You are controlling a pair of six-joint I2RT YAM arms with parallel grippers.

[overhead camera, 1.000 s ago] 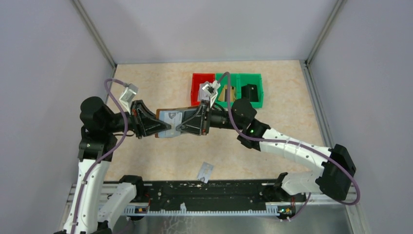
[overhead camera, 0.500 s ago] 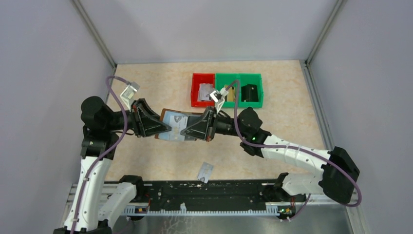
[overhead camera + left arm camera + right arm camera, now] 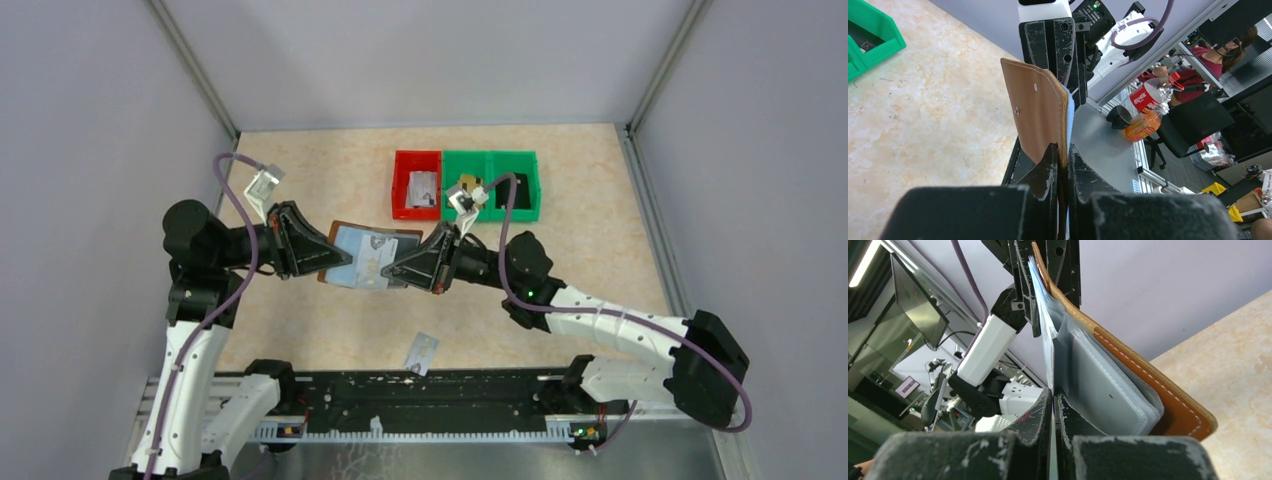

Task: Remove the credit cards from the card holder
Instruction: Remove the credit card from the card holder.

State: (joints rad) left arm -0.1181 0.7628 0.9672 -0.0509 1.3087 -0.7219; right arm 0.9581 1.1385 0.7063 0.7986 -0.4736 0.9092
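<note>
Top external view: the left gripper (image 3: 335,265) pinches the brown card holder (image 3: 350,226) in mid-air, well above the table (image 3: 560,200). The right gripper (image 3: 398,270), pressed onto a pale credit card (image 3: 362,255), has drawn back rightward, so more of it shows than a second ago. A loose card (image 3: 424,352) lies near the arm bases.

Left wrist view: the left gripper (image 3: 1062,150) clamps the card holder (image 3: 1035,115) by its leather edge.

Right wrist view: the right gripper (image 3: 1053,392) squeezes a thin pale edge, and other cards (image 3: 1108,395) remain pocketed. The extraction looks underway, not finished.
</note>
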